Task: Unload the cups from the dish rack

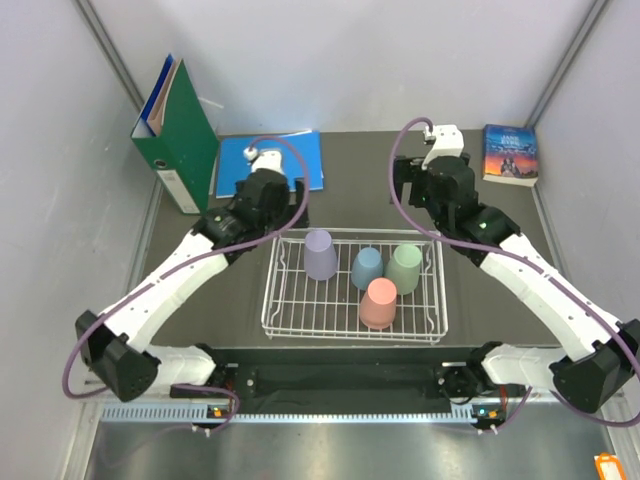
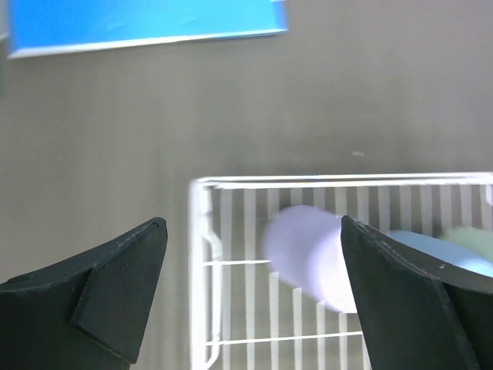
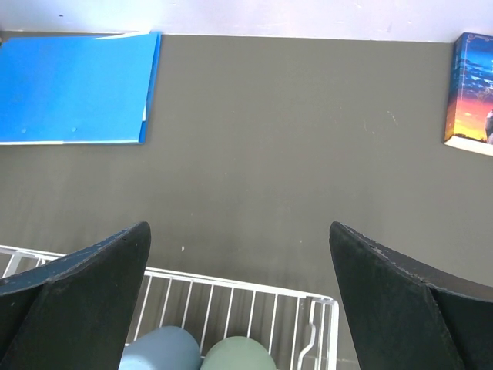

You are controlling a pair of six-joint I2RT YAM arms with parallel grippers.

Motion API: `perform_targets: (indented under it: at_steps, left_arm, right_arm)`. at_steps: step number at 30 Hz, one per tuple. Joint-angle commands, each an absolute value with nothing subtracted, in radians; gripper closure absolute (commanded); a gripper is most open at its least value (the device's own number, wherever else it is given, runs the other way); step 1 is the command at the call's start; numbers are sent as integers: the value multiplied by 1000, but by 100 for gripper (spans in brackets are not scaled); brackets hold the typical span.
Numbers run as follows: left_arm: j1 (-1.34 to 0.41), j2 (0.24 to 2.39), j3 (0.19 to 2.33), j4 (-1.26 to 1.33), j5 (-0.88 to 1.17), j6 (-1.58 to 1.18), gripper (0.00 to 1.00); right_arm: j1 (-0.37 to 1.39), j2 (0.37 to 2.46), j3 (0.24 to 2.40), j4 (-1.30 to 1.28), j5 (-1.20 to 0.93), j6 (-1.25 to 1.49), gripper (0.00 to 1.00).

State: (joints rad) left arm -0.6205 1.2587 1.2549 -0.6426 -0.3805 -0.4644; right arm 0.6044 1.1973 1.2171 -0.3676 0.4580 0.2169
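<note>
The left gripper's (image 2: 253, 225) two black fingers (image 2: 115, 285) fill the bottom of its wrist view. They are spread wide with nothing between them. Below them lies the far left corner of the dish rack (image 1: 352, 338), with the lavender cup (image 1: 320, 254) blurred just inside it. The right gripper (image 3: 239, 227) is also wide apart and holds nothing. It hangs over the dark table (image 1: 350, 180) just beyond the rack's far edge, with the tops of the blue cup (image 1: 367, 267) and the green cup (image 1: 406, 268) showing at the bottom of its view.

All four cups are in the white wire rack, which sits at the middle of the table between the two arms. They stand with their closed ends up. The lavender one is at the far left, the blue and green ones are side by side to its right, and the pink cup (image 1: 378, 303) is nearest the arm bases, touching the blue.

A blue folder (image 1: 310, 158) lies flat at the back, a green binder (image 1: 178, 150) stands at the back left, and a book (image 1: 511, 154) lies at the back right.
</note>
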Motion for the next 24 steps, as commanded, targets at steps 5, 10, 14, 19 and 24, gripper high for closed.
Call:
perform_targets:
  at_steps: [5,10,14,19,24]
  left_arm:
    - [-726,1419,1377,-600,-376,-436,1]
    - [-738,1462,1381,-603,-360,-436,1]
    - [-744,1466,1359,-611,-362,-454,1]
    - [-752,1462,1336,-617,-341,-483,1]
    - [-772,1460,1322,-624,-338,-498,1]
  right_arm:
    - [603,1155,1200,-364,436,218,0]
    - [604,1172,1207,-370,425,218,0]
    - [603,1175,1207,-368,422,221,0]
    - [604,1180,1197,-365,422,225,0]
    - [604,1175,1181,-356,422,230,0]
